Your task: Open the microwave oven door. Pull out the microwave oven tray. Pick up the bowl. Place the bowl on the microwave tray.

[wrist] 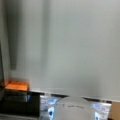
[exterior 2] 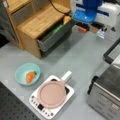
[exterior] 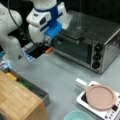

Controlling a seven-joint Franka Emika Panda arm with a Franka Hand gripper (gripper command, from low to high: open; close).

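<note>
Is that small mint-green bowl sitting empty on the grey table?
No, the small mint-green bowl holds an orange carrot-shaped piece, as a front view shows.

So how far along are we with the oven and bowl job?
Early. Nothing looks finished: the door covers the front of the microwave oven, though I cannot tell if it is cracked open, and no tray shows. In hand: the claw is at the door's end on a front view's left. Left: the bowl sits on the table, apart from the oven.
</note>
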